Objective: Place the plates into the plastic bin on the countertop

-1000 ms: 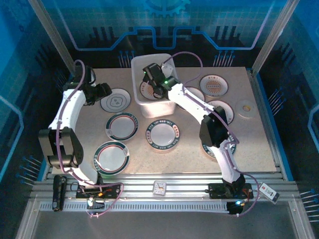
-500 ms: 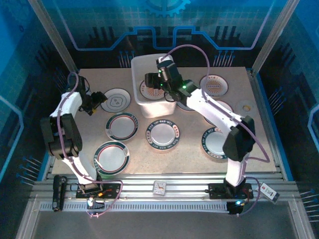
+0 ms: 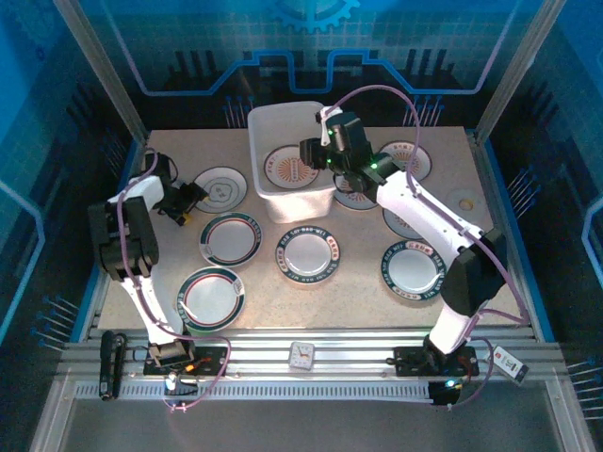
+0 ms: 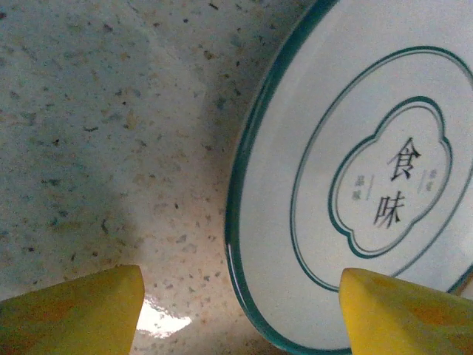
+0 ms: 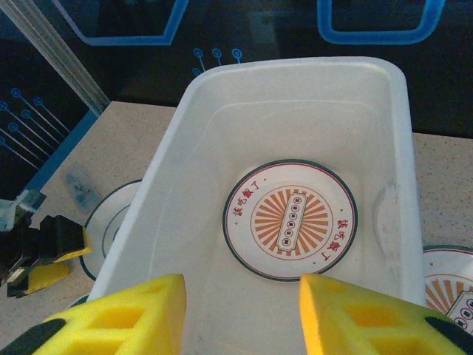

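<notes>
1. The left gripper (image 4: 242, 288) is seen spread wide with nothing held. In its wrist view, the rim of the grey-motif plate (image 4: 355, 185) lines up between its fingers, and the plate lies flat on the countertop (image 4: 96, 111).
2. The right gripper (image 5: 242, 296) is parked above the plastic bin (image 5: 295, 66), fingers partly apart, nothing gripped.
3. One sunburst plate (image 5: 290, 220) is seen flat in the bin, and four dark-rimmed plates (image 3: 307, 254) can be spotted out on the countertop.

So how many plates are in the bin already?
1. A sunburst plate lies flat on the floor of the bin; any plate beneath it would be hidden.
</notes>
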You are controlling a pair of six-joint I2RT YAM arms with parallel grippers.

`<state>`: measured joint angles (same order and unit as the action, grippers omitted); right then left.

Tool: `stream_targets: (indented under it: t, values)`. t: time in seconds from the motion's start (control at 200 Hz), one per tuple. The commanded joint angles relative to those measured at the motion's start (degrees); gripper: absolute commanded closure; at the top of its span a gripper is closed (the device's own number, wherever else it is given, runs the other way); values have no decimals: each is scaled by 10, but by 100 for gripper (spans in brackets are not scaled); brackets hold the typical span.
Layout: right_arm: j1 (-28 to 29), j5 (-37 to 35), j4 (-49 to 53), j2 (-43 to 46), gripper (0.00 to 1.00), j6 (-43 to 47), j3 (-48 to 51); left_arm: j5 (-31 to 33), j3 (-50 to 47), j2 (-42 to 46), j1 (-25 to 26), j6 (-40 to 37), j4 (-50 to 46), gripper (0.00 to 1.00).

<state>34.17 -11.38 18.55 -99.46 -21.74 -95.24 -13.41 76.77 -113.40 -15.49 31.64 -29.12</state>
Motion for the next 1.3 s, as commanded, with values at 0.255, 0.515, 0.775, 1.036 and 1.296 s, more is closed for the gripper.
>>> stream_targets:
  t: [0.255,0.515,0.775,1.036,1.296]
  values:
    - [-7,11,2,-33,65,7,-27,-34,26,-39,0,21,49,33]
    - [-7,12,4,-30,65,3,-21,-52,23,-41,10,30,72,34]
    - [-8,8,5,-22,67,-4,-8,-51,50,-61,23,42,74,38]
    - [-8,9,11,-19,67,-11,0,-44,57,-87,26,45,67,45]
    - [-6,6,11,-10,69,-18,10,-42,37,-78,26,45,79,67]
